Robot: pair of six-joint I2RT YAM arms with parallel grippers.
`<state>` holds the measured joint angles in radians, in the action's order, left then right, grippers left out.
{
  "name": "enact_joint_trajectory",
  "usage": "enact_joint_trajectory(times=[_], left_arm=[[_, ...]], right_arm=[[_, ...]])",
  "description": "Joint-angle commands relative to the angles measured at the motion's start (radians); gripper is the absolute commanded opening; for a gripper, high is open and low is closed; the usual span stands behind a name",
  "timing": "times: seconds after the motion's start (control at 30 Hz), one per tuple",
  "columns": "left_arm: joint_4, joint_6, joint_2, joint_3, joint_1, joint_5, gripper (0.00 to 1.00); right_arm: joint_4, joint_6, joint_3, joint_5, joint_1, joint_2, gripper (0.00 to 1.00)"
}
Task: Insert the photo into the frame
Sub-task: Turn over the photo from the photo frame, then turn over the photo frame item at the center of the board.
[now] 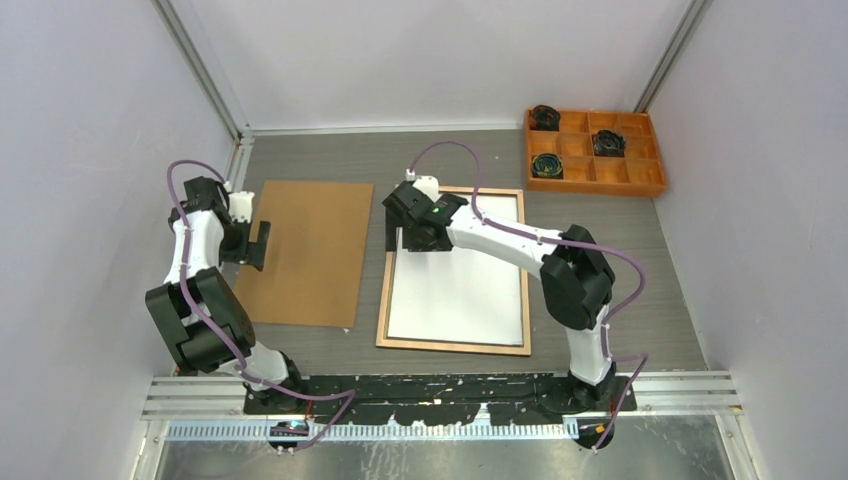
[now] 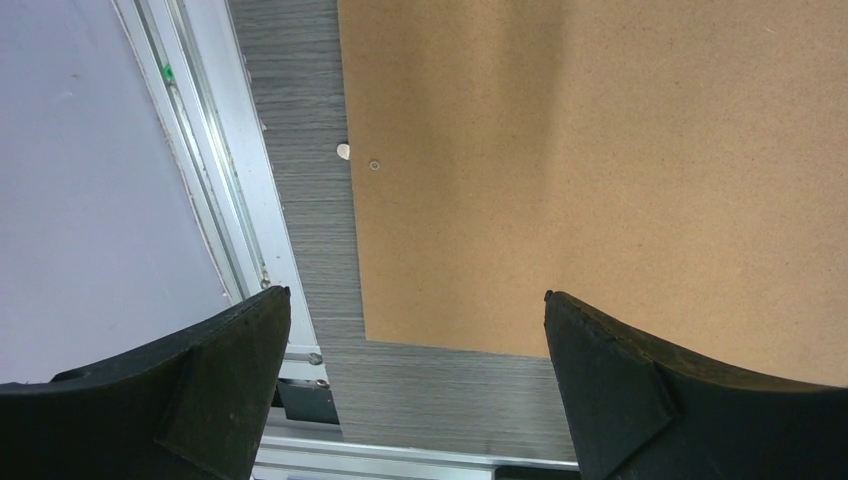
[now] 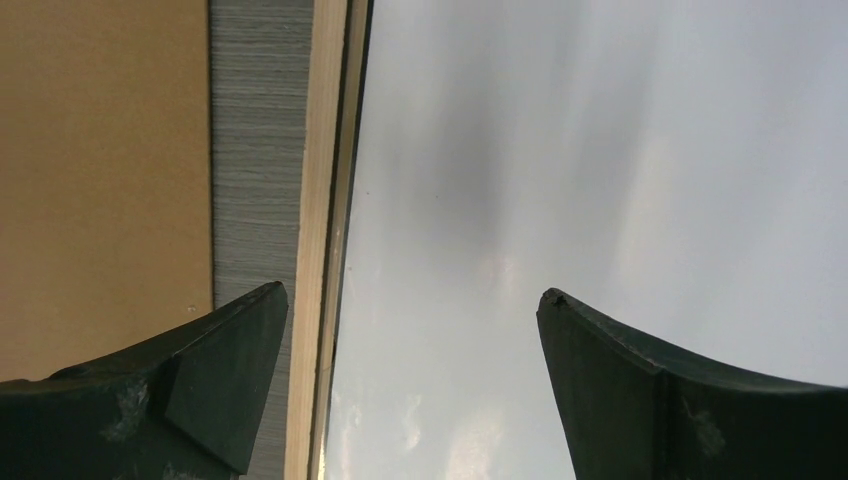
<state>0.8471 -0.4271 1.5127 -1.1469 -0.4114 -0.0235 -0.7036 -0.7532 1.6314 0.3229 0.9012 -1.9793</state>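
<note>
Photo in the frame, both pincers spread wide

The photo (image 1: 455, 295) lies white side up inside the frame (image 1: 384, 300), flat on the bench (image 1: 620, 250). The right pincer (image 3: 412, 300) hangs open and empty over the frame's far left corner. The left pincer (image 2: 417, 296), also open and empty, hangs over the left edge of the brown board (image 1: 305, 250) beside the frame.

Bare table (image 1: 370, 290) strip separates hardboard panel (image 1: 305, 252) from frame (image 1: 455, 348), centre; right arm (image 1: 500, 238) overhangs frame's upper left; orange compartment tray (image 1: 595, 185) occupies upper right.
</note>
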Motion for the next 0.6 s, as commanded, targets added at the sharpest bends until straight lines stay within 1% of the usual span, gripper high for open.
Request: enact_joint_trajectory(times=[0.0, 0.03, 0.13, 0.2, 0.33, 0.57], left_arm=[[-0.012, -0.006, 0.012, -0.043, 0.003, 0.039, 1.00], [-0.010, -0.006, 0.014, -0.050, 0.002, 0.049, 1.00], [-0.019, -0.005, 0.027, -0.067, -0.004, 0.070, 1.00], [-0.037, 0.001, 0.042, -0.077, -0.013, 0.098, 1.00], [-0.090, 0.018, 0.084, -0.097, -0.035, 0.176, 0.95], [-0.247, 0.032, 0.185, -0.067, -0.050, 0.330, 0.85]], right_arm=[[0.105, -0.017, -0.029, 0.001, -0.002, 0.128, 1.00], [0.135, -0.024, -0.041, -0.017, -0.010, 0.139, 1.00], [0.271, -0.031, -0.080, -0.151, -0.047, 0.161, 1.00], [0.333, -0.032, -0.083, -0.180, -0.043, 0.152, 1.00], [0.279, -0.052, 0.061, -0.187, -0.019, 0.032, 1.00], [0.321, -0.132, 0.175, -0.206, 0.010, -0.136, 1.00]])
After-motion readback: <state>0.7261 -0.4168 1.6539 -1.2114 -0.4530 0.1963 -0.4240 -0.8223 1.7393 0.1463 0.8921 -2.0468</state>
